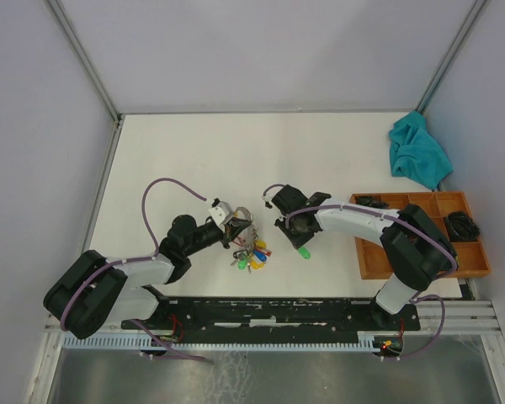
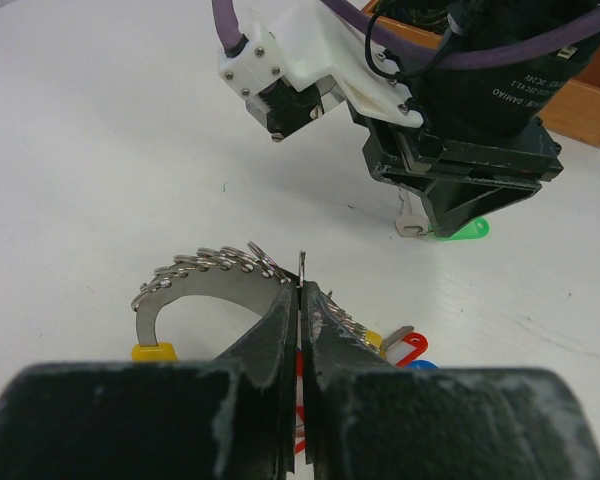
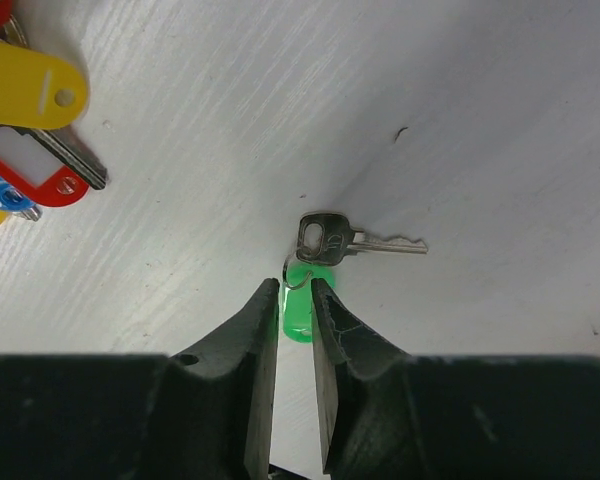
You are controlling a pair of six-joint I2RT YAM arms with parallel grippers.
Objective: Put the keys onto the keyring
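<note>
A white tabletop (image 1: pixel 236 151) with a faint wood grain fills the view under even, soft light. Plain pale grey panels close it in: a back wall (image 1: pixel 261 50), a left wall (image 1: pixel 34 151) and a right wall (image 1: pixel 488 76), joined by slim metal corner posts (image 1: pixel 84 59). A crumpled teal cloth (image 1: pixel 418 151) lies at the far right. In front of it sits a wooden compartment tray (image 1: pixel 366 261).

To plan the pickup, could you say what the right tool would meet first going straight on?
Most likely the green key tag at its tips, with the metal key just beyond; its height is unclear.
</note>
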